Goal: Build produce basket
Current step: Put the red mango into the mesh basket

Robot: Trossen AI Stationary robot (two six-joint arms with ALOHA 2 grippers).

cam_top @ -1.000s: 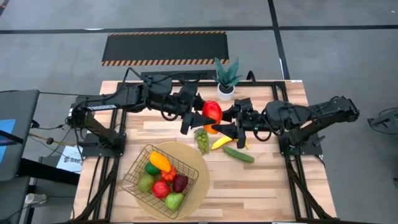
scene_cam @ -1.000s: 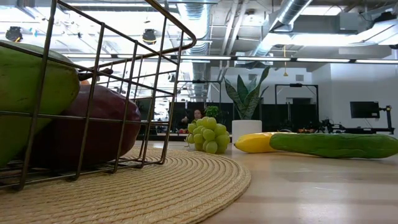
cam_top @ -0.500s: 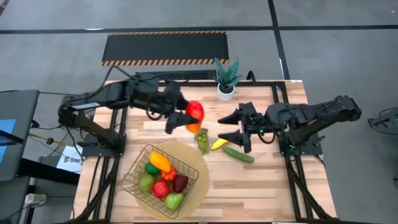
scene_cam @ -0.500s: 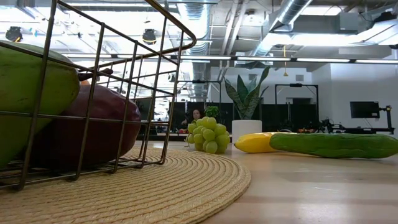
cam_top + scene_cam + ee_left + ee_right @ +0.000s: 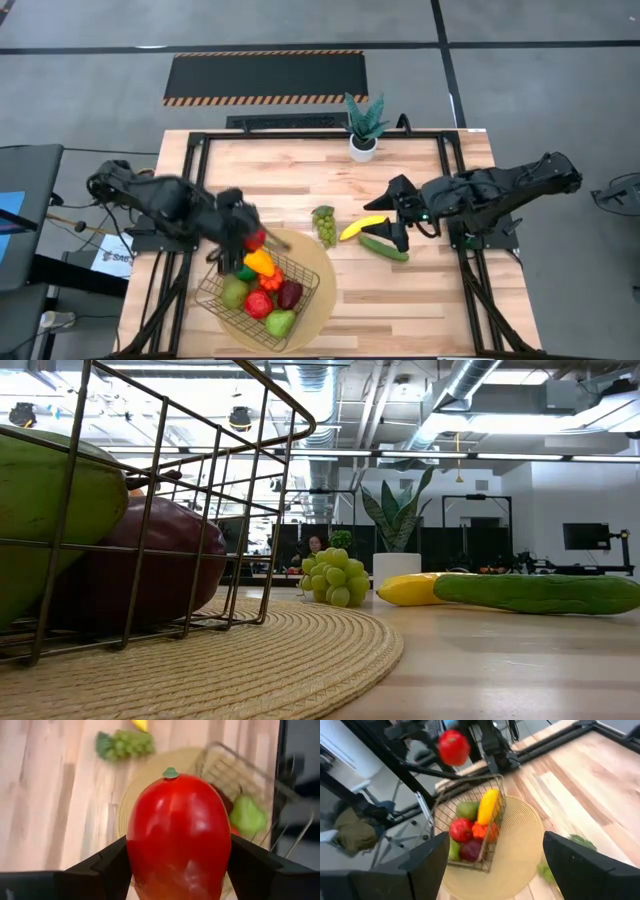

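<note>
A smooth, glossy red mango (image 5: 178, 837) with a small green stem cap is clamped between the dark fingers of the left gripper (image 5: 243, 243), held above the rim of the basket (image 5: 214, 293) — a golden wire-mesh form, squarish with sloping sides. The basket is seated on a round woven mat (image 5: 322, 272) of tan coiled fibre, and inside it a yellow piece, green pears, a red apple and a dark red fruit are packed together. On the pale striped wood of the table (image 5: 420, 300), a knobbly cluster of green grapes (image 5: 324, 224), a curved yellow banana (image 5: 362, 227) and a long green cucumber (image 5: 384, 248) are left lying beside the mat. The right gripper (image 5: 396, 213) is held with its fingers spread wide and empty, just by the banana and cucumber. A spiky plant (image 5: 364, 122) in a white pot is set at the table's far edge — well apart from the basket.
</note>
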